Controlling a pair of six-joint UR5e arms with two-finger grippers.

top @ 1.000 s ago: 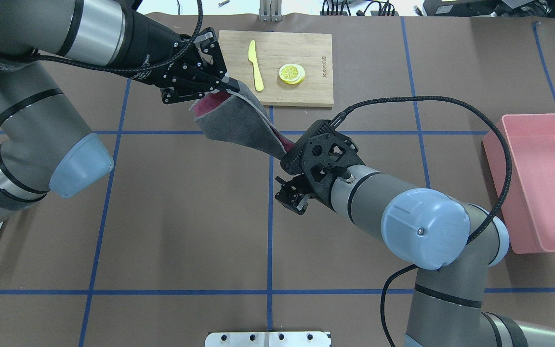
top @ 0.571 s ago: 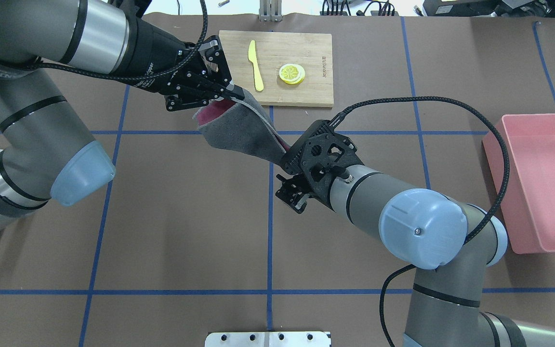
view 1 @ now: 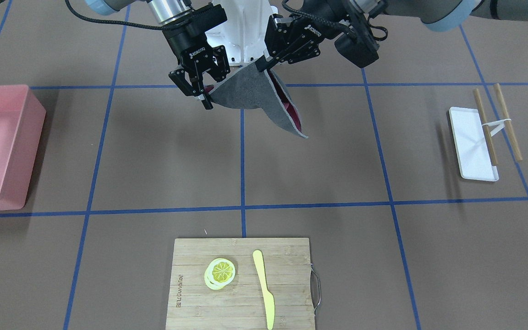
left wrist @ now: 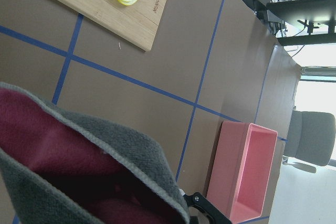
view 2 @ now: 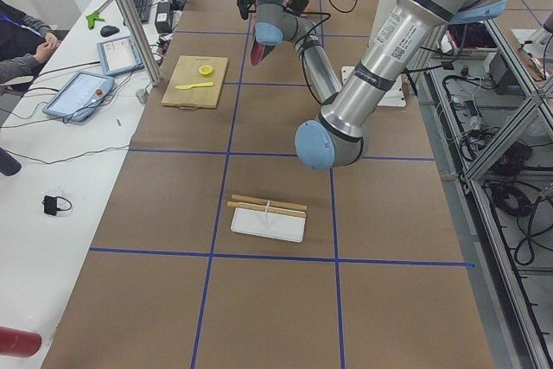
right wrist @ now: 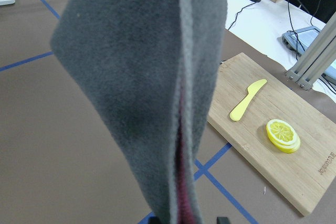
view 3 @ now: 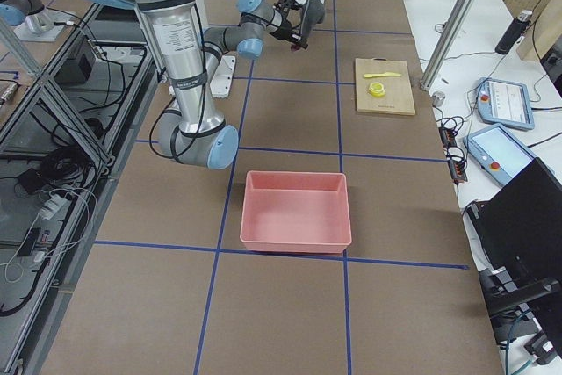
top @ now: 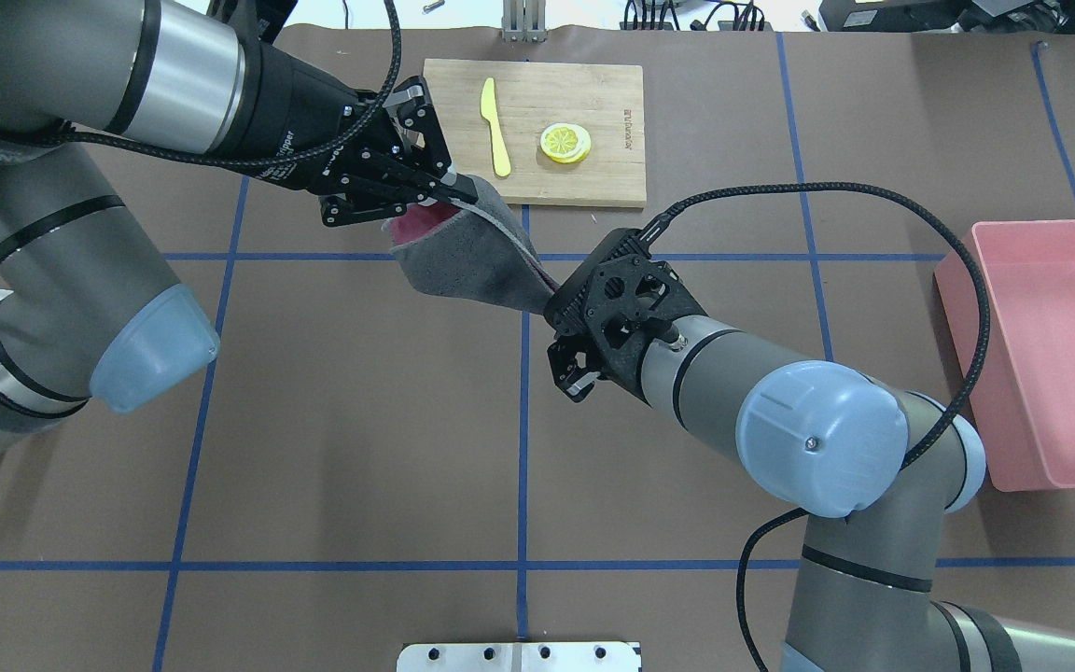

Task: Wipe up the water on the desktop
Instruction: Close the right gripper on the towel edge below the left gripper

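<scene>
Only the left claw was clamped on the cloth; the right was still closing at its corner. The left gripper sat upper-centre in the overhead frame, just off the lower-left corner of the cutting board, with its fingers closed flat on the grey edge. The right gripper was closing on the opposite corner. Its own wrist hid the fingers from overhead, so we read that from the front-facing view, upper centre, where the tips were not yet together on the fabric.

The cloth hung between the two, clear of the desktop. Grey side was out, maroon lining showed in the sag, and a loose tip drooped below. We judged the two-point hold was meant to open the cloth out so it would land flat and wide. A single pinch would leave it a dangling wad.

The desktop was the brown taped surface under and around the cloth, filling the frames. We couldn't pick out a wet patch on it in any view, possibly because the film was too thin to show on matte paper. So the wipe target was unconfirmed.

By our read nothing was wiped yet. The next move needed the right gripper closed on the cloth before the left let go. The risk was drifting onto the board and knocking the knife or lemon slice. The pink bin sat well apart at the right edge.
</scene>
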